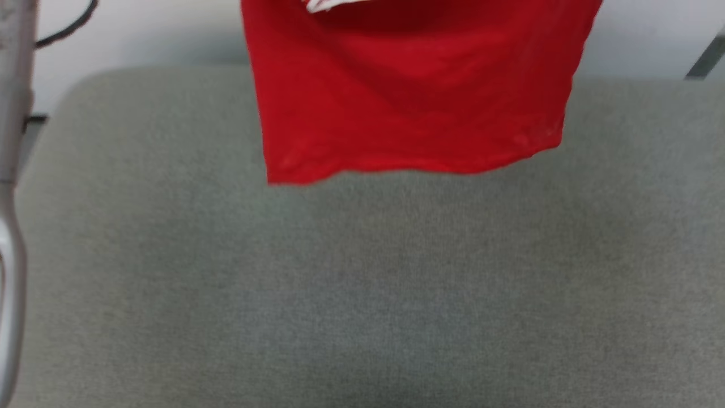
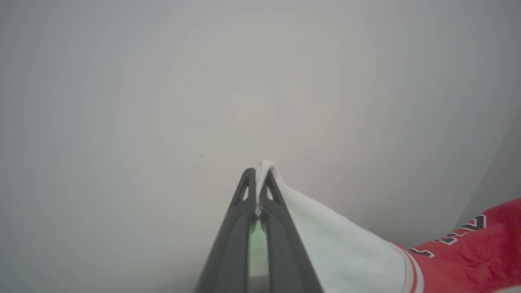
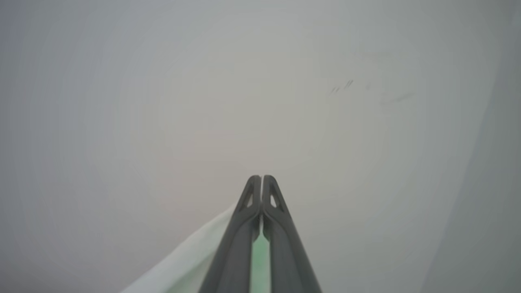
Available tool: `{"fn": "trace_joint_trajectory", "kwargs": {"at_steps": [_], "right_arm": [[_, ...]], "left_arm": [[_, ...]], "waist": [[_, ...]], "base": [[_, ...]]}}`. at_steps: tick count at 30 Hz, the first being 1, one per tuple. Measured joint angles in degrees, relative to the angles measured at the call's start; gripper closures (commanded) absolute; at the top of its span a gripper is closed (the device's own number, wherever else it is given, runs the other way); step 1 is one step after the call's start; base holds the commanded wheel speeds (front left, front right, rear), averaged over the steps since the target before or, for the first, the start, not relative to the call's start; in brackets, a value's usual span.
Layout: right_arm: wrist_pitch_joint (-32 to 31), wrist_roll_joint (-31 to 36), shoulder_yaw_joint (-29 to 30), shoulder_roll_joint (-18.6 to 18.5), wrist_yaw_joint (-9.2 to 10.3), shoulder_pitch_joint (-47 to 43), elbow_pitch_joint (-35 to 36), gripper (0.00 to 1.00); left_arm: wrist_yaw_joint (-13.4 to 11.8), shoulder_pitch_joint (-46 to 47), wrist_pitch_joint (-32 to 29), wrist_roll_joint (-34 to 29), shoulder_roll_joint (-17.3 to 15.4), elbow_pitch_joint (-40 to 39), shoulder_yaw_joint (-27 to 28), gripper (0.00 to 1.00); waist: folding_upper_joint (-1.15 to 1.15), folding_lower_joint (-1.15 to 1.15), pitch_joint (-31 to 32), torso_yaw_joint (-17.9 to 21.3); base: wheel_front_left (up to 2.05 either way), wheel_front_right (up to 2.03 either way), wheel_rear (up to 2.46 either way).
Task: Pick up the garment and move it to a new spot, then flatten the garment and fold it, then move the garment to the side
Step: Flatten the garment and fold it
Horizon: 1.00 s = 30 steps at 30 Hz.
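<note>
The red jersey [image 1: 408,102] is hanging in the air above the far edge of the desk [image 1: 362,294], which is covered in grey fabric. Its lower hem is dangling over the far middle of the desk; whether it is touching the surface cannot be told.

The left end effector [image 2: 257,179] is gripping a white sleeve [image 2: 333,236] of the red jersey, with the cloth peeking out past the closed fingertips. Black, white-outlined lettering [image 2: 452,236] is showing on the red body beside it.

The right end effector [image 3: 261,179] is also closed, and the other white sleeve [image 3: 183,264] is running up into its fingers.

Part of a silver robot arm is showing at the desk's left edge, with a black cable [image 1: 68,28] curving beside it.
</note>
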<state>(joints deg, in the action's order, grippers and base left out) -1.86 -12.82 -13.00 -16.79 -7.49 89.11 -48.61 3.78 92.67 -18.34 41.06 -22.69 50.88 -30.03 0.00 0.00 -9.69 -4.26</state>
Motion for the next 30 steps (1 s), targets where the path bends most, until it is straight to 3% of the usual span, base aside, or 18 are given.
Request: {"fn": "trace_joint_trajectory", "kwargs": {"at_steps": [4,6,10,13,22,30], "right_arm": [[13.63,10.36,2.61,1.01,-0.02,2.72,-4.34,1.00],[16.01,15.70,4.67,0.47,-0.03,5.44,-3.99,1.00],[16.84,24.59,9.98,-0.71,-0.03,8.47,6.39,1.00],[16.99,28.73,10.81,-0.78,-0.02,8.58,13.46,1.00],[16.96,27.28,8.24,-1.85,-0.03,-1.11,15.55,1.00],[16.93,18.53,4.46,-4.64,-0.03,-9.92,12.62,1.00]], "left_arm": [[-0.77,3.39,9.87,-1.34,2.82,2.64,0.71,1.00],[-0.47,7.16,14.03,-0.49,4.09,3.20,2.35,1.00],[2.02,13.07,22.68,0.23,5.24,2.13,3.60,1.00],[3.07,15.41,26.58,1.78,5.25,1.70,4.48,1.00],[3.55,7.01,29.55,8.01,4.50,0.93,-0.48,1.00],[3.54,-0.48,23.32,13.43,2.50,2.15,-6.54,1.00]], "waist": [[0.00,0.00,-4.89,0.38],[0.00,0.00,-7.29,0.46],[0.00,0.00,-12.43,0.24],[0.00,0.00,-16.42,-0.24],[0.00,0.00,-26.46,-2.50],[0.00,0.01,-26.70,-5.20]], "base": [[0.00,0.00,0.00],[0.00,0.00,0.00],[0.00,0.00,0.00],[0.00,0.00,0.00],[0.00,0.00,0.00],[0.00,0.00,0.00]]}}
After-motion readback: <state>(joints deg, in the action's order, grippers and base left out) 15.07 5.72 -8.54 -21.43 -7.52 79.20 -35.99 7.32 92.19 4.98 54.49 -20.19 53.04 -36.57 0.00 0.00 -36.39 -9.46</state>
